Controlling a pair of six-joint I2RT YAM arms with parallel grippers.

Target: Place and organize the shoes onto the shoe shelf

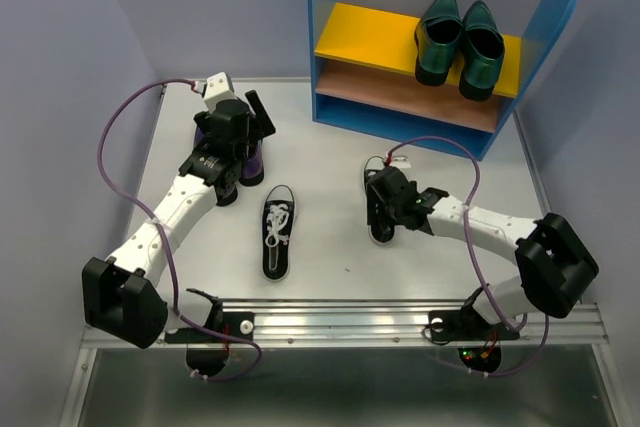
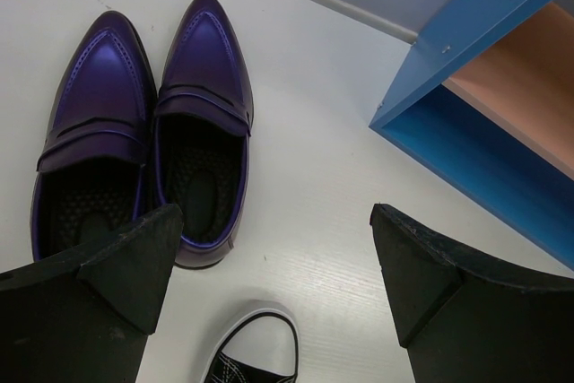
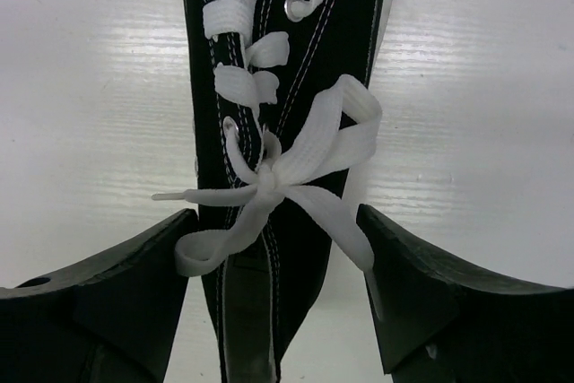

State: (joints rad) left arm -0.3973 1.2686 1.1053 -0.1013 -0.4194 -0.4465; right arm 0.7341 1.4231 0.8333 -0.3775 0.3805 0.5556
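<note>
The shoe shelf (image 1: 330,37) stands at the back right, with the green loafers (image 1: 458,47) on its yellow upper board. The purple shoes (image 2: 143,123) sit side by side at the back left; in the top view (image 1: 250,165) my left arm partly covers them. My left gripper (image 2: 273,284) is open and empty, hovering high up near them. One black sneaker (image 1: 278,237) lies in the middle; its toe shows in the left wrist view (image 2: 260,347). My right gripper (image 3: 273,293) is open, its fingers (image 3: 117,302) straddling the second black sneaker (image 3: 278,69) at its laces, with a gap on the right side.
The shelf's tan middle board (image 2: 529,87) and blue base (image 2: 484,159) show empty at the right of the left wrist view. Purple cables (image 1: 440,147) loop over the table from both arms. A metal rail (image 1: 350,322) runs along the near edge.
</note>
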